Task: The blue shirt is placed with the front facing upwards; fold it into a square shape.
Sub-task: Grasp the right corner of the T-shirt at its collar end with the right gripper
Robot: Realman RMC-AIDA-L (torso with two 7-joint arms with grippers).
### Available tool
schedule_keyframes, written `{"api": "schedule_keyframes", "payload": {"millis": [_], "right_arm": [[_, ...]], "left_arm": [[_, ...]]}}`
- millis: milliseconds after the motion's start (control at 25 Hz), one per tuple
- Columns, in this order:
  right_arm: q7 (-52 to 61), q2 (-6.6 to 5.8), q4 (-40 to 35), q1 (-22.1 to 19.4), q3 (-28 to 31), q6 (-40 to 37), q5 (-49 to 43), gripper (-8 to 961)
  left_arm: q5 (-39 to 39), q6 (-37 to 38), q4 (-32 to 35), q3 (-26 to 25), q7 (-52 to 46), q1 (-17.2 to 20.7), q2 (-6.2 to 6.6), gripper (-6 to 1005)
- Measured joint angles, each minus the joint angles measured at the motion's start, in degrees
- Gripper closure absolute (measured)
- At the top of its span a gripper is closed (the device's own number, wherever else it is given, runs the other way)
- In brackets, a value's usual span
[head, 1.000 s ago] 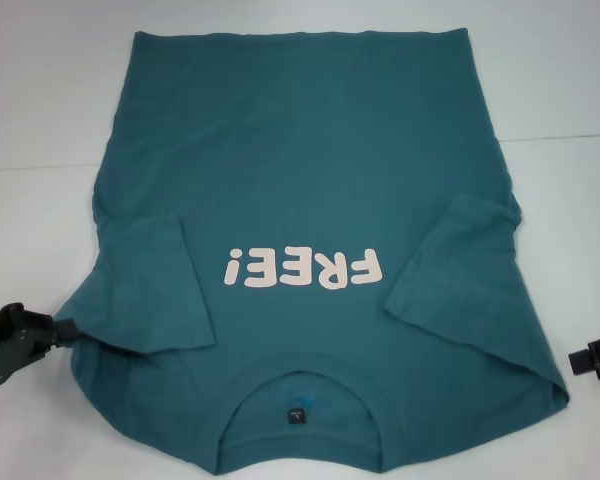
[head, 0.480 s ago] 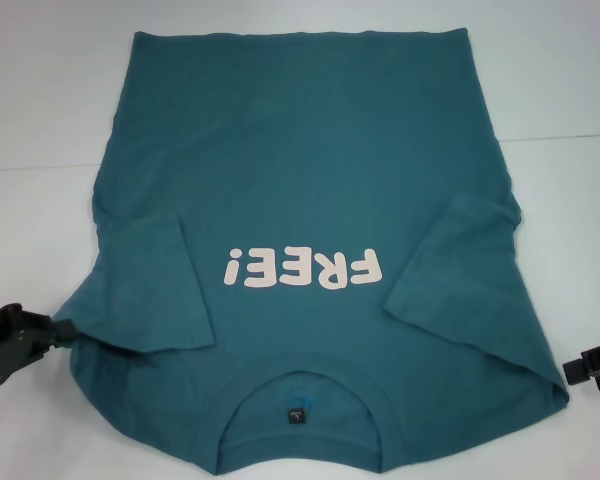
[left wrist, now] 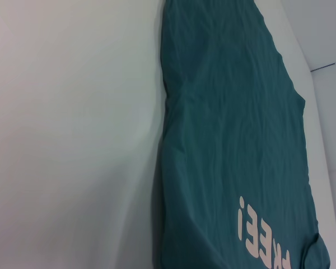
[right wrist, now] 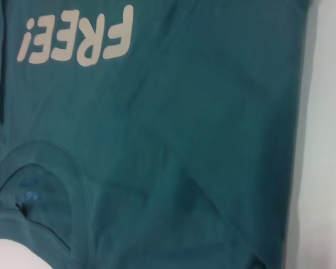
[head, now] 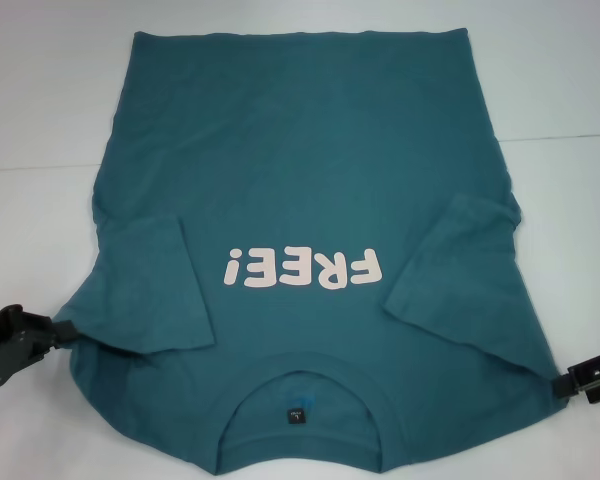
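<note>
Large teal-blue short-sleeved cotton T-shirt [head: 310, 200] lies flat, front up, on white table [head: 40, 100]; pale "FREE!" lettering [head: 302, 268] reads upside down from robot's side; ribbed round collar w/ small dark neck tag [head: 297, 414] sits nearest robot, hem at far edge; both sleeves already folded inward over chest. Left gripper [head: 60, 328], black, sits at shirt's near-left shoulder edge, unchanged vs. a second ago; it's shut, its tip pinching fabric. Right gripper [head: 565, 385], black, has moved in from table's right side & now reaches shirt's near-right shoulder corner; finger state can't be told. Judgement: both arms now flank collar end, so next step is prob. grasping right shoulder too to fold collar end toward hem; square not yet formed.
</note>
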Motion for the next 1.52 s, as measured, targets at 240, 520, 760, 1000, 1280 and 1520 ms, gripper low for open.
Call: {"api": "schedule_keyframes", "payload": {"millis": [240, 520, 760, 1000, 1280, 1520], "right_arm": [[0.1, -0.01, 1.9, 0.9, -0.3, 1.7, 0.0, 287], [0.3, 0.15, 2.8, 1.3, -2.1, 2.7, 0.0, 287], [1.5, 0.23, 2.9, 1.4, -3.2, 3.7, 0.0, 288], [1.8, 0.78, 3.0, 2.1, -4.2, 4.5, 0.0, 287], [2.3, 0.99, 4.4, 3.1, -5.8, 5.7, 0.0, 291], [2.3, 1.92, 4.5, 4.2, -5.7, 6.4, 0.2, 298]], "left_arm": [[0.2, -0.1, 0.0, 0.0, 0.0, 0.0, -0.09, 998], [0.2, -0.1, 0.0, 0.0, 0.0, 0.0, -0.09, 999], [0.1, -0.1, -0.5, 0.0, 0.1, 0.1, -0.08, 999], [0.1, -0.2, -0.5, 0.1, 0.1, 0.1, -0.08, 998], [0.1, -0.2, -0.5, 0.0, 0.1, 0.1, -0.08, 998], [0.0, -0.1, -0.5, 0.0, 0.1, 0.0, -0.08, 998]]}}
